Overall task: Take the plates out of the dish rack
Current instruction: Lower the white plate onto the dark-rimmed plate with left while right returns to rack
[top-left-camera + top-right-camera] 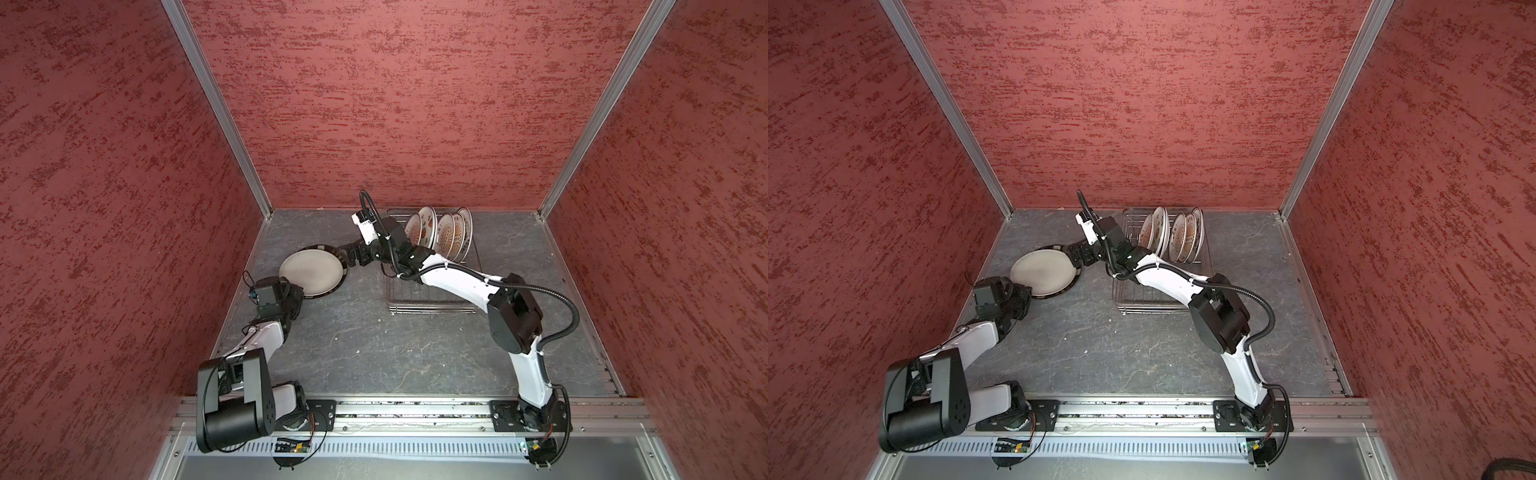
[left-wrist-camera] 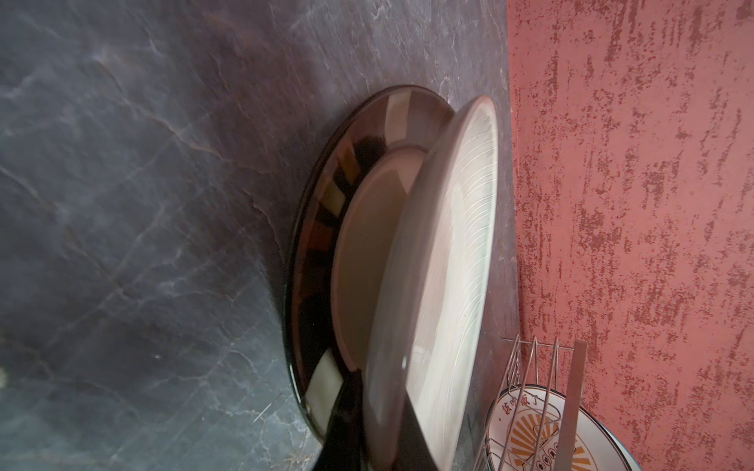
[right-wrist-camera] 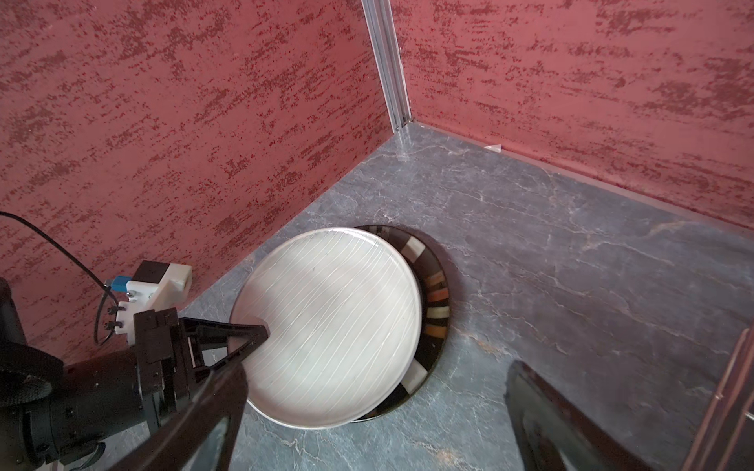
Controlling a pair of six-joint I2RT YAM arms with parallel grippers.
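Trouble may begin nearest the robot: the left end effector (image 3: 255,338) is clenched on only the near rim of the cream plate (image 1: 311,268). This plate hangs tilted and off-centre over the dark-rimmed plate (image 3: 436,285), which lies flat on the counter (image 1: 374,353). I think such a thin pinch could slip, so the plate drops and chips the one below, or slides off it when let go. Just behind, the right end effector (image 1: 345,257) stands released and empty beside the far rim; whether it touches I cannot tell, but it may bump the plate. Farther, its arm crosses the rack (image 1: 432,301), where about four printed plates (image 1: 440,235) wait upright at the far end.
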